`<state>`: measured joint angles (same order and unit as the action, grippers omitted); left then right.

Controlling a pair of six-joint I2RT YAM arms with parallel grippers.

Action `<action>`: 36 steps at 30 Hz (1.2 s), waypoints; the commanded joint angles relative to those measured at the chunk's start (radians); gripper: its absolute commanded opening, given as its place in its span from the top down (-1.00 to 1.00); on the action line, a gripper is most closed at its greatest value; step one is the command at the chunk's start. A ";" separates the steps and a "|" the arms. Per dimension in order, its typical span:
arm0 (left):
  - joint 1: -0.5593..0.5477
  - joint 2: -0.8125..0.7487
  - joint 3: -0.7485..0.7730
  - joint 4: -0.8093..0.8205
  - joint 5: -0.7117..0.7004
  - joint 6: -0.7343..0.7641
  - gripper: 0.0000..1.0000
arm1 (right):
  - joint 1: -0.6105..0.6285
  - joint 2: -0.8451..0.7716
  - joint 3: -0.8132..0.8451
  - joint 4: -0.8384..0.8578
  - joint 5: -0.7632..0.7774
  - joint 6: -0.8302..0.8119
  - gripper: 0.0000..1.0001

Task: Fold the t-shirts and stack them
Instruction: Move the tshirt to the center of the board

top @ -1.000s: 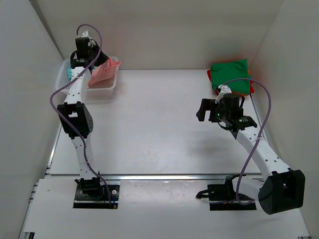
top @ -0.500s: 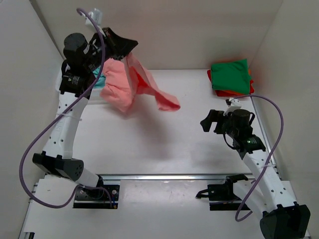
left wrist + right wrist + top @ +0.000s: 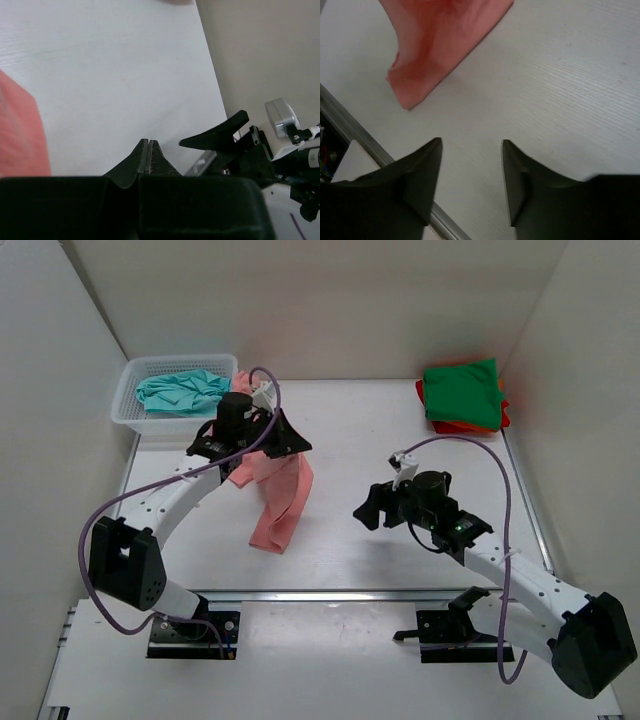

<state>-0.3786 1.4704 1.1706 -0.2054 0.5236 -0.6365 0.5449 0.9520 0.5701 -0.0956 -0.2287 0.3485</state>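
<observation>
A second ago the left arm stood upright at the basket [image 3: 132,412] in the far left corner, and the pink shirt [image 3: 280,502] was bunched at the basket's rim. Now this arm stretches high over the left middle of the table [image 3: 350,420], and the pink shirt is out of the basket. The right arm was near the green shirt [image 3: 462,392] at the far right; now it has come toward the middle of the table. The green shirt has not moved and lies on a red shirt [image 3: 505,412]. The teal shirt [image 3: 180,392] lies in the basket.

The pink shirt hangs down from the left gripper [image 3: 298,444], and its lower end rests crumpled on the table. The fingers of this gripper are pressed together and pinch the cloth at its top. The right gripper [image 3: 471,144] is spread with nothing between the fingers. It is near the lower end of the pink shirt, to its right, and does not touch it.
</observation>
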 commanded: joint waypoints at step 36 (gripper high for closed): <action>0.222 -0.183 -0.135 0.284 0.302 -0.186 -0.27 | -0.086 0.102 -0.087 0.757 -0.110 0.063 1.00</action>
<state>-0.3058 1.4086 1.0416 0.0837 0.7734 -0.8776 0.5598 1.1744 0.5220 0.7433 -0.4282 0.4381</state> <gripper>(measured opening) 0.621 0.009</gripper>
